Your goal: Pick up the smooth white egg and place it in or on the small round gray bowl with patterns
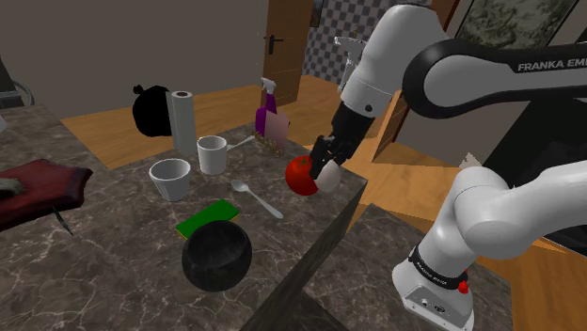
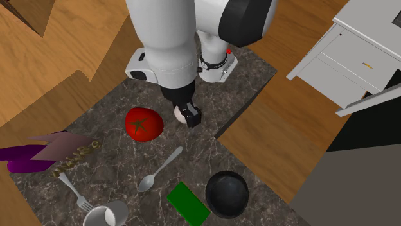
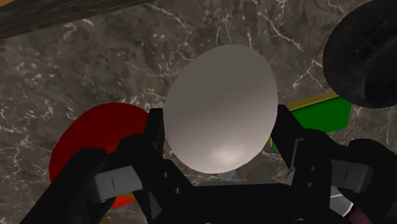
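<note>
The claw (image 3: 219, 127) gripped the white egg (image 3: 221, 95) between its two fingers, which were closed to the egg's width. A red tomato (image 3: 95, 146) lay just beside them.

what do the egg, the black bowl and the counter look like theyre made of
Egg: smooth off-white shell, matte with one soft highlight; real or ceramic is not clear. Bowl: black, faint mottled pattern, slight sheen, perhaps glazed ceramic or stone. Counter: dark brown stone with pale veins, likely polished marble.
</note>
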`<control>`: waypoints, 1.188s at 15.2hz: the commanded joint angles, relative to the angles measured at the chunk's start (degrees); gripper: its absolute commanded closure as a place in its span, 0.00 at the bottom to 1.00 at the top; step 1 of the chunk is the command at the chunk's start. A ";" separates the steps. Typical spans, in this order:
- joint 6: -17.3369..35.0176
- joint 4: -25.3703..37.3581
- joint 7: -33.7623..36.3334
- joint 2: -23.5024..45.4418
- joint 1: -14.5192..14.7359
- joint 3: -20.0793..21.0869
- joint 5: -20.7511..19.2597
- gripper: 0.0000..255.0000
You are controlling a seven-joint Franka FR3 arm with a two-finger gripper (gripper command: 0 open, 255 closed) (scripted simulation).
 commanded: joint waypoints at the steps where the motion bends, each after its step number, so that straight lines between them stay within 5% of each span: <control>1: -1.55 1.28 0.15 -0.25 -0.15 -0.25 -0.31 1.00; 3: -2.75 2.35 0.30 -0.39 -0.25 -0.41 -0.54 1.00; 11: 2.90 12.91 9.81 13.87 0.73 9.56 1.31 1.00; 18: 5.76 25.06 19.65 27.55 -0.80 18.14 -2.63 1.00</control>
